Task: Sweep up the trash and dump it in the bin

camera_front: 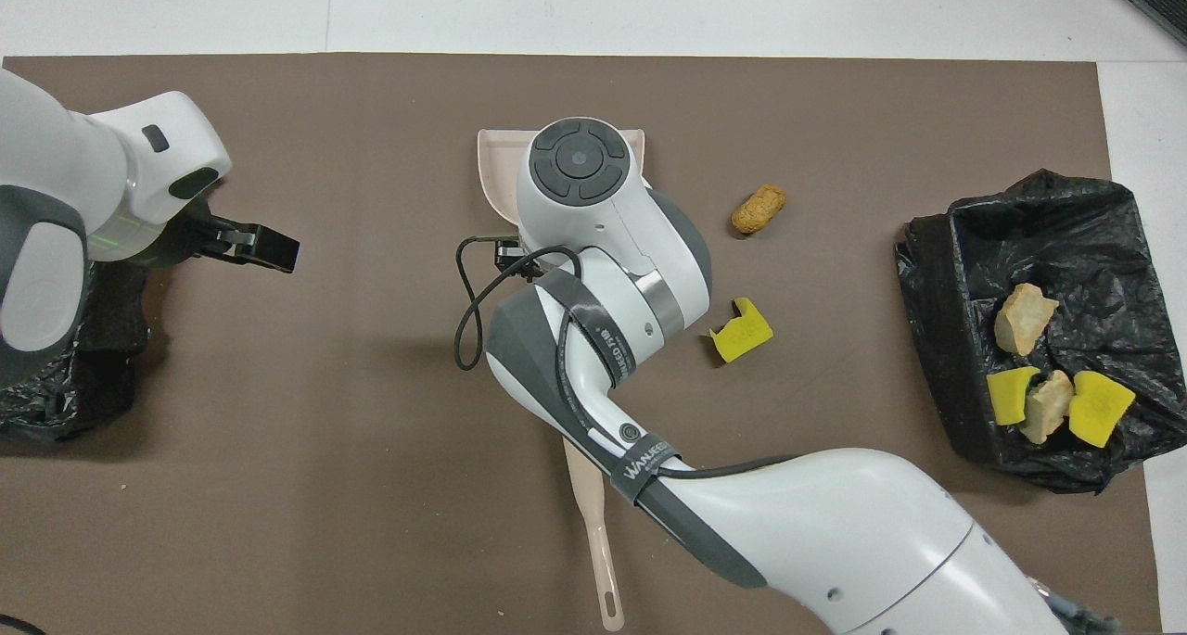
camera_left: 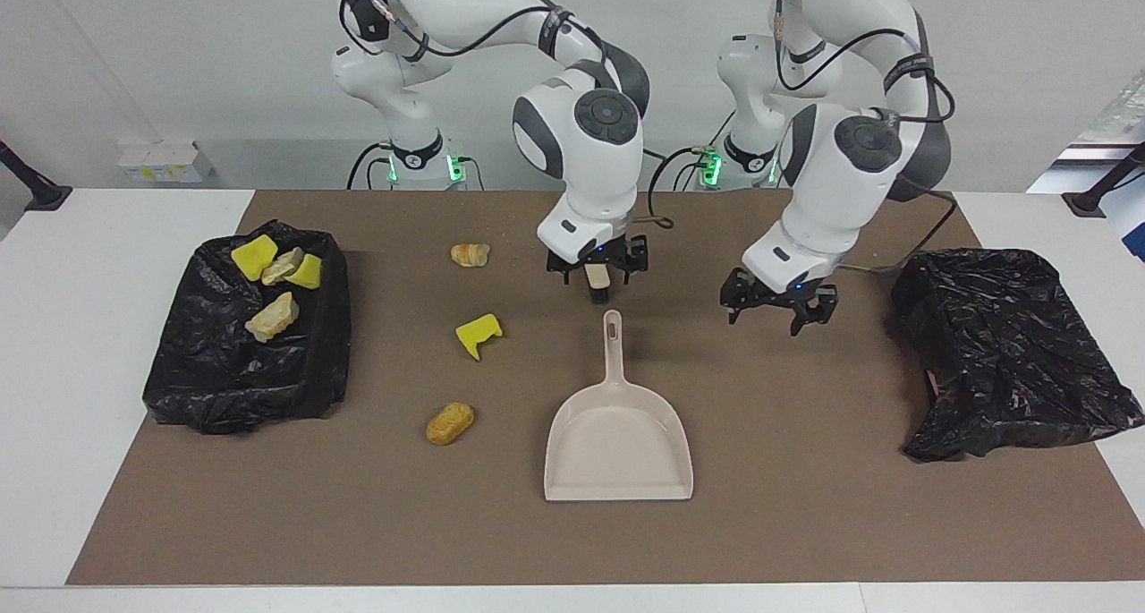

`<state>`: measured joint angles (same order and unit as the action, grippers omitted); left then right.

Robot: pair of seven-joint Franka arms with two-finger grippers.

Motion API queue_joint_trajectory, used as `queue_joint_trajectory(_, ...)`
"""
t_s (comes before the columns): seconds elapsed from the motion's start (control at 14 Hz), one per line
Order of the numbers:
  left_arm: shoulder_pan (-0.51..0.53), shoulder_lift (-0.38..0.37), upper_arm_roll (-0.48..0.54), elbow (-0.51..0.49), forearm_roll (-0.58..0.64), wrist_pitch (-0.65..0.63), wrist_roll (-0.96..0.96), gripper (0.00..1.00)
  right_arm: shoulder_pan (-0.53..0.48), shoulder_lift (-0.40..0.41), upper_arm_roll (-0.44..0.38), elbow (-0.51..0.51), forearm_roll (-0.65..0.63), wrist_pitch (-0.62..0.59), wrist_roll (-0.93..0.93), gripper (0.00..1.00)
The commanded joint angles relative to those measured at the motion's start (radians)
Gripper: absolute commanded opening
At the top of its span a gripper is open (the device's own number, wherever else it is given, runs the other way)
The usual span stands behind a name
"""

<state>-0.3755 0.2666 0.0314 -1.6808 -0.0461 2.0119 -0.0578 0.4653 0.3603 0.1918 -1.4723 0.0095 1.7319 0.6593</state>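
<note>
covering the white table [camera_left: 54,344], brown mat [camera_left: 805,506], white wall above, both arms' jaws spread wide, holding nothing

Open mat lies between the dustpan [camera_left: 619,443] and the covered black bag [camera_left: 1011,349]. Passage toward the lined bin [camera_left: 246,380] is interrupted by a yellow sponge chunk [camera_left: 477,333] and two bread-like pieces [camera_left: 449,423].
</note>
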Motion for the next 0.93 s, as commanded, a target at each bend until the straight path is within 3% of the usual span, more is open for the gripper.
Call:
queue_joint_trajectory(0.0, -0.051, 0.037, 0.016, 0.009, -0.011, 0.066, -0.084, 1.00, 0.031, -0.225, 0.003, -0.314, 0.061, 0.051, 0.005, 1.00)
queue_joint_trajectory(0.21, -0.126, 0.088, 0.016, 0.009, -0.012, 0.169, -0.225, 1.00, 0.100, -0.378, 0.003, -0.581, 0.096, 0.197, 0.005, 1.00)
queue_joint_trajectory(0.36, -0.152, 0.097, 0.015, 0.006, -0.012, 0.217, -0.278, 1.00, 0.114, -0.438, 0.004, -0.687, 0.156, 0.262, -0.013, 1.00)
queue_joint_trajectory(0.64, -0.215, 0.135, 0.016, 0.006, -0.023, 0.269, -0.336, 1.00, 0.197, -0.426, 0.004, -0.799, 0.158, 0.346, 0.000, 1.00)
queue_joint_trajectory(0.85, -0.279, 0.184, 0.019, 0.006, -0.011, 0.301, -0.395, 1.00, 0.236, -0.422, 0.003, -0.851, 0.162, 0.360, 0.003, 0.95)
